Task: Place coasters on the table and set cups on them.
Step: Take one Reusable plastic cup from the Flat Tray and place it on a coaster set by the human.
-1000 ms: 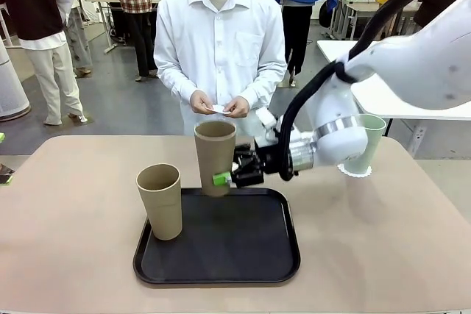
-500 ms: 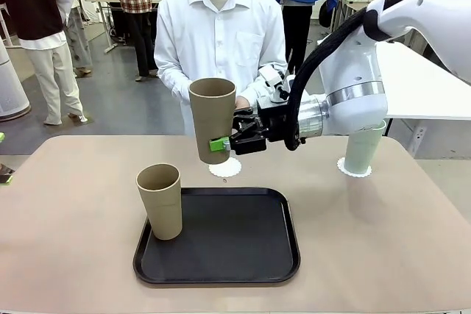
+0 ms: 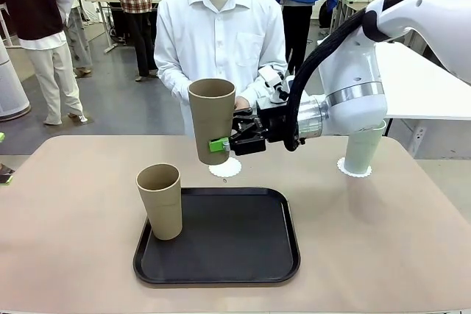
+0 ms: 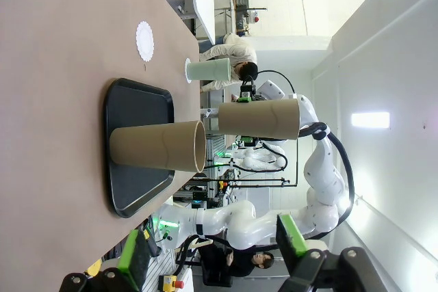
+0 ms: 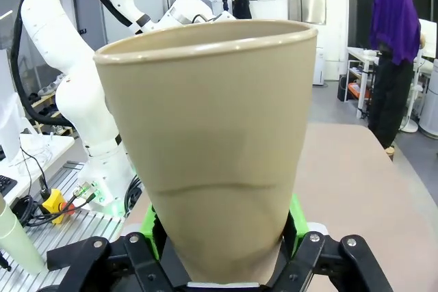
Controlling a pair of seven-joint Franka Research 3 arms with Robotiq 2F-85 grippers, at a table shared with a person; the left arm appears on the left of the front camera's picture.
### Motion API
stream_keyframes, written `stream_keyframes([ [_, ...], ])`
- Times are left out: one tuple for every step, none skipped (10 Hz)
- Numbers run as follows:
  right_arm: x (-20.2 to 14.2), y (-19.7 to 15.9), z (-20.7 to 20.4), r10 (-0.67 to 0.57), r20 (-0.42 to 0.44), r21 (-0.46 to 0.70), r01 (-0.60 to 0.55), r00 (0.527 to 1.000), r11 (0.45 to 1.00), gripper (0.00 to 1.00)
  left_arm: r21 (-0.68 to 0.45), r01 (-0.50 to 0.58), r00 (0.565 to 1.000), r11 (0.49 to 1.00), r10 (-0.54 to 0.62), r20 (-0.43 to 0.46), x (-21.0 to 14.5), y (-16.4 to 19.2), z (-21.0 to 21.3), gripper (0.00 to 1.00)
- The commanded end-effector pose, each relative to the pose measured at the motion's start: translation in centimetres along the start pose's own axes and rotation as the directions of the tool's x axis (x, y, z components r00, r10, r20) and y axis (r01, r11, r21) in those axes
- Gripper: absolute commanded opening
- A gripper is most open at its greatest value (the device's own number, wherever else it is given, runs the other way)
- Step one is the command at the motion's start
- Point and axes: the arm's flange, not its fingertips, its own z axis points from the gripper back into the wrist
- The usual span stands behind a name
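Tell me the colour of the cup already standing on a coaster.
The cup on the coaster is pale mint green, clearest in the front view.

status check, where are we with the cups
Right gripper shut on tan cup, aloft by the bare doily. Left gripper open. Mint cup on the right doily; second tan cup on the tray. Person's hand behind.

Left cup (image 3: 160, 201) on tray (image 3: 235, 244), bare coaster (image 3: 226, 168) behind — right cup (image 3: 360, 154) on second coaster (image 3: 344, 168)
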Motion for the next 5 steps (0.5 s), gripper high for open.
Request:
stream_keyframes([
  [-0.6, -2.5, 0.6, 0.003, 0.011, 0.068, -0.004, 1.0, 0.998, 0.82, -0.015, 0.008, 1.0, 1.0, -0.008, 0.005, 0.0, -0.1, 0.1, 1.0],
  [-1.5, -5.4, 1.0, -0.007, 0.023, 0.126, 0.004, 1.0, 0.992, 0.82, -0.015, 0.008, 1.0, 1.0, -0.008, 0.005, 0.0, -0.1, 0.1, 1.0],
  [-2.4, -7.8, 1.2, -0.013, 0.014, 0.107, 0.011, 1.0, 0.994, 0.82, -0.015, 0.008, 1.0, 1.0, -0.008, 0.005, 0.0, -0.1, 0.1, 1.0],
  [-3.1, -10.1, 1.2, -0.018, -0.001, 0.095, 0.018, 1.0, 0.995, 0.82, -0.015, 0.008, 1.0, 1.0, -0.008, 0.005, 0.0, -0.1, 0.1, 1.0],
  [-3.7, -12.1, 1.3, -0.032, 0.012, 0.09, 0.031, 0.999, 0.995, 0.82, -0.015, 0.008, 1.0, 1.0, -0.008, 0.005, 0.0, -0.1, 0.1, 1.0],
])
